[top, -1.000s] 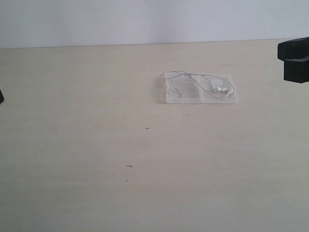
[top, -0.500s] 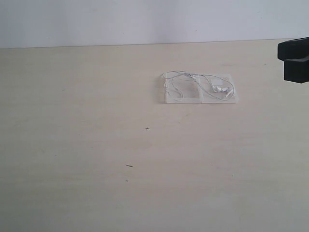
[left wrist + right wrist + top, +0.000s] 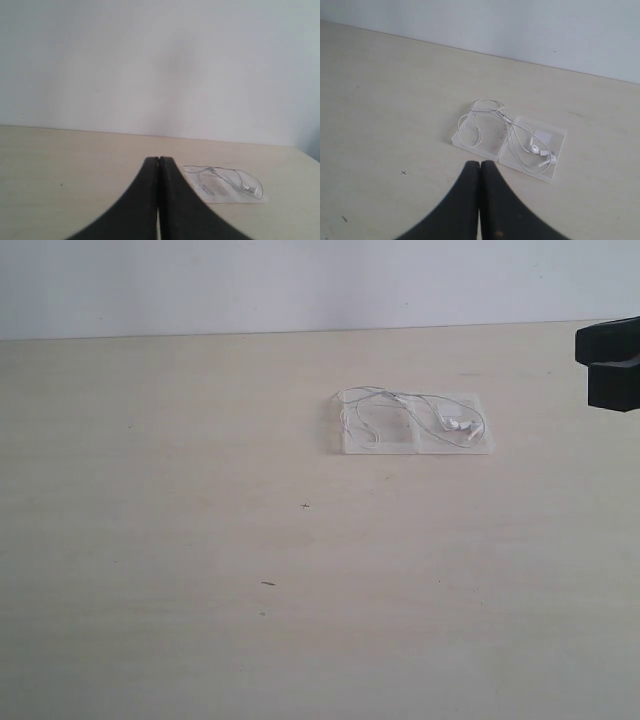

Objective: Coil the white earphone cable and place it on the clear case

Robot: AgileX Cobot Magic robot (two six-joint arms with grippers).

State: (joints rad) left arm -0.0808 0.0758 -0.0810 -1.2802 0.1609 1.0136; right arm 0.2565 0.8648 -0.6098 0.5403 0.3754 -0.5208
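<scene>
The white earphone cable [image 3: 512, 131] lies in loose loops on the clear case [image 3: 559, 137]. The left gripper [image 3: 158, 161] and the right gripper [image 3: 480, 165] are pinched shut, holding nothing. The right one is nearer - the case lies ahead of its tips, long side across.

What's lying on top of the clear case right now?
The white earphone cable lies loosely looped across both halves of the clear case, its two earbuds on the half with the white label. The thin wire hides almost nothing of the case.
</scene>
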